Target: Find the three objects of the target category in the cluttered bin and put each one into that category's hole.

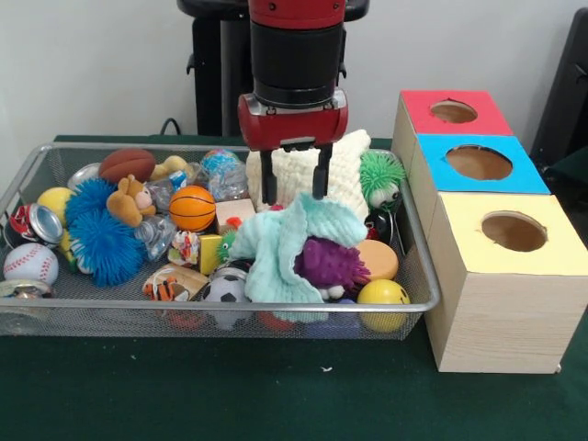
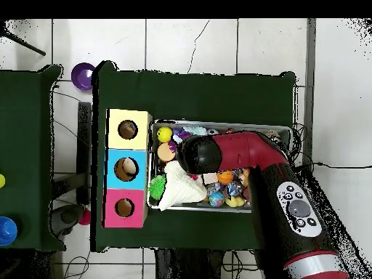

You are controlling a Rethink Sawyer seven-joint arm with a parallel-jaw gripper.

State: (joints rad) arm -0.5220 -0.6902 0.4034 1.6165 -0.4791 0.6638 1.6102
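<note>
The bin (image 1: 432,296) is a wide silver mesh basket full of toys; in the overhead view its rim (image 2: 218,123) shows beside the arm. My gripper (image 1: 294,188) hangs open and empty over the bin's middle. Its fingertips are just above a mint green cloth (image 1: 280,241), in front of a cream knitted cloth (image 1: 354,170). Three boxes stand to the right of the bin, with a red hole (image 1: 453,111), a blue hole (image 1: 479,163) and a yellow hole (image 1: 514,231). In the overhead view the arm's wrist (image 2: 197,154) hides the gripper.
The bin holds a basketball (image 1: 192,208), baseball (image 1: 30,263), football (image 1: 127,164), soccer ball (image 1: 226,290), yellow ball (image 1: 383,294), blue spiky balls (image 1: 106,243), teddy bear (image 1: 131,199), purple fuzzy toy (image 1: 329,264), green fuzzy toy (image 1: 380,176) and cans (image 1: 32,223).
</note>
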